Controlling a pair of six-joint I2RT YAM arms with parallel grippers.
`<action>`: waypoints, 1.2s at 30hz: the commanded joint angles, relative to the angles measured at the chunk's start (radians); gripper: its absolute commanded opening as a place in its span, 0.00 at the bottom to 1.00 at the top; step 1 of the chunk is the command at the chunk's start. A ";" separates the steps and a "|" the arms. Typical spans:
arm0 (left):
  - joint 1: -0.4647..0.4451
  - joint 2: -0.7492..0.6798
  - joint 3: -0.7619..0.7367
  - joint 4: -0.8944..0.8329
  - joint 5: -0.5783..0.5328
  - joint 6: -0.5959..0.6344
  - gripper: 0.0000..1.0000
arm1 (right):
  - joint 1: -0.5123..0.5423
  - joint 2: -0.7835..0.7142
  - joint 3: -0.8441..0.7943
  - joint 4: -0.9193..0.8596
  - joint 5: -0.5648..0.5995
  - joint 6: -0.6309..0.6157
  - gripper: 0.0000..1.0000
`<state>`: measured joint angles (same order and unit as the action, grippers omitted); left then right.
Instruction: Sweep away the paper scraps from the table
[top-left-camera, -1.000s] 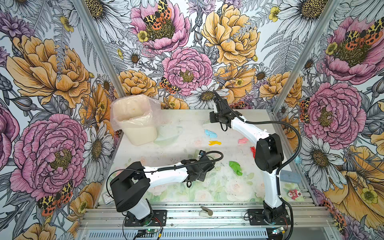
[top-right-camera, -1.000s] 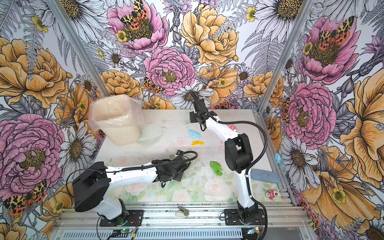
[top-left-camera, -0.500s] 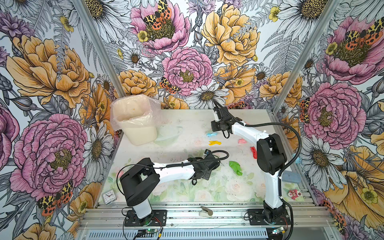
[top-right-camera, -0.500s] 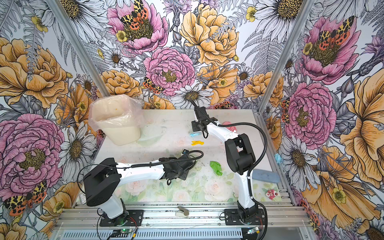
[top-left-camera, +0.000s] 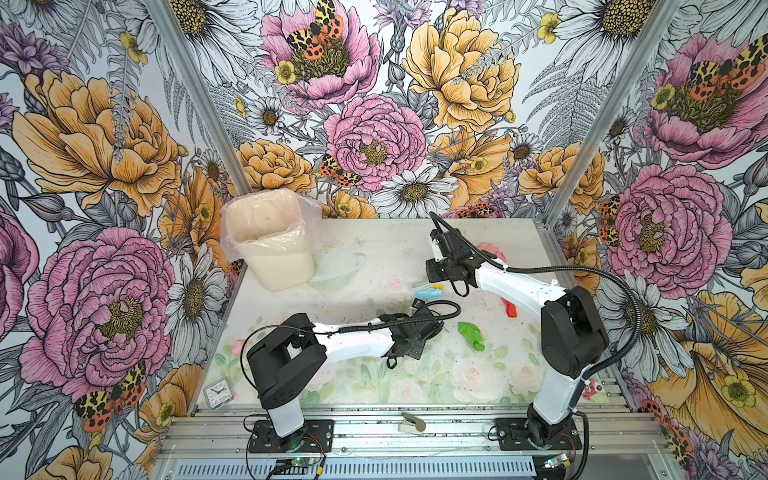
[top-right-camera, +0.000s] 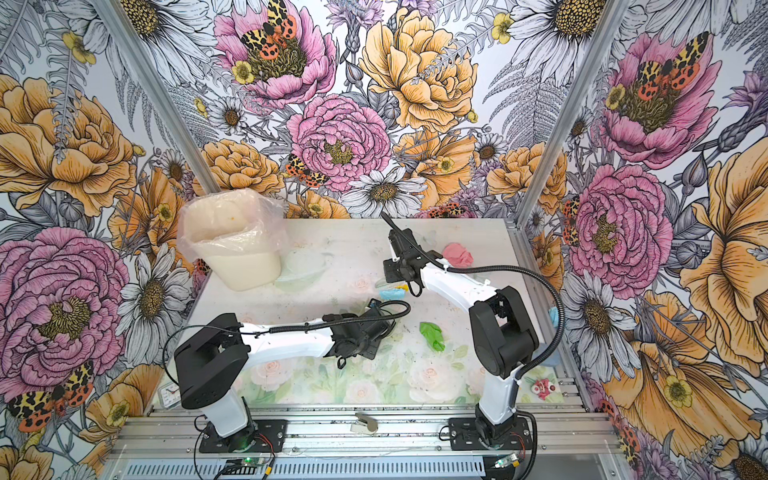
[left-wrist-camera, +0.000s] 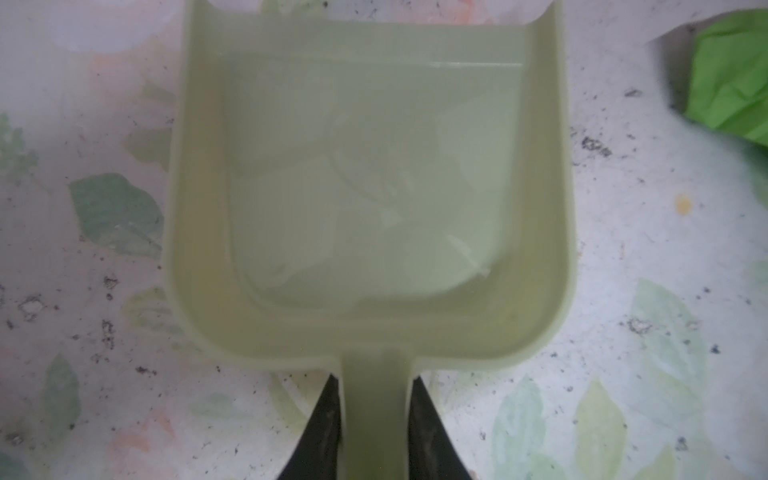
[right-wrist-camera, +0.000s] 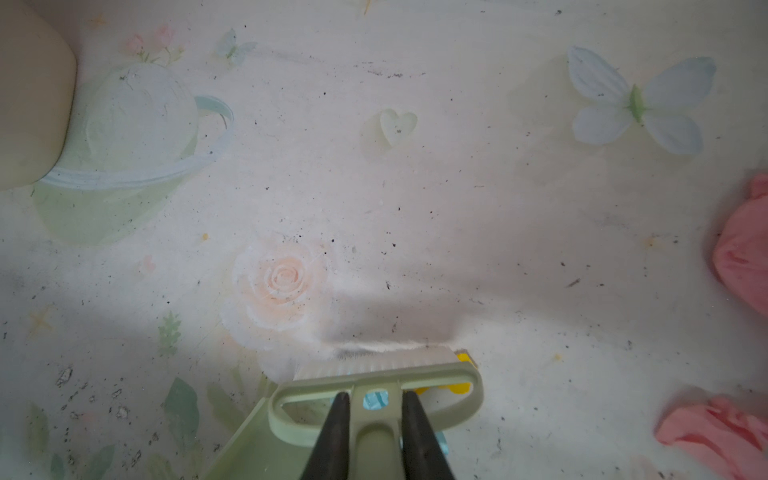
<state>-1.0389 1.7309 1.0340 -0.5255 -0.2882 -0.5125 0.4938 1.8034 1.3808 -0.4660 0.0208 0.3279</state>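
**Light, skittish load; both tools in grip**

Your left gripper (left-wrist-camera: 376, 384) pinches the dustpan (left-wrist-camera: 540, 208) handle, and your right gripper (right-wrist-camera: 375, 397) pinches the brush (right-wrist-camera: 374, 372). The paper scraps (top-left-camera: 510, 308) lie mid-right on the table (top-left-camera: 374, 249): blue wad (top-left-camera: 430, 294) at the bristles, green wad (top-left-camera: 471, 336), pink wad (top-right-camera: 457, 254). Judged feather-light and springy, so push, don't grasp. The brush hides most of the blue wad, and the dustpan mouth is in view.

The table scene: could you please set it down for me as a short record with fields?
left gripper: shut on dustpan handle
dustpan inside: no scrap visible
right gripper: shut on brush handle
brush position: bristles down on the table, beside blue scrap and yellow scrap
loose scraps: green scrap, red scrap, pink scrap
bin: bag-lined, far left corner
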 joint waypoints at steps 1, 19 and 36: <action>-0.009 0.012 0.012 0.028 0.023 0.028 0.00 | -0.005 -0.059 -0.001 0.006 0.157 0.063 0.00; -0.008 -0.055 -0.057 0.027 0.000 0.013 0.00 | -0.029 0.016 -0.003 0.027 0.413 0.437 0.00; -0.006 -0.043 -0.054 0.026 -0.013 0.011 0.00 | 0.073 -0.028 -0.097 0.026 0.221 0.450 0.00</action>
<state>-1.0443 1.7012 0.9871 -0.5194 -0.2810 -0.5060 0.5499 1.8267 1.3148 -0.4355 0.3103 0.7528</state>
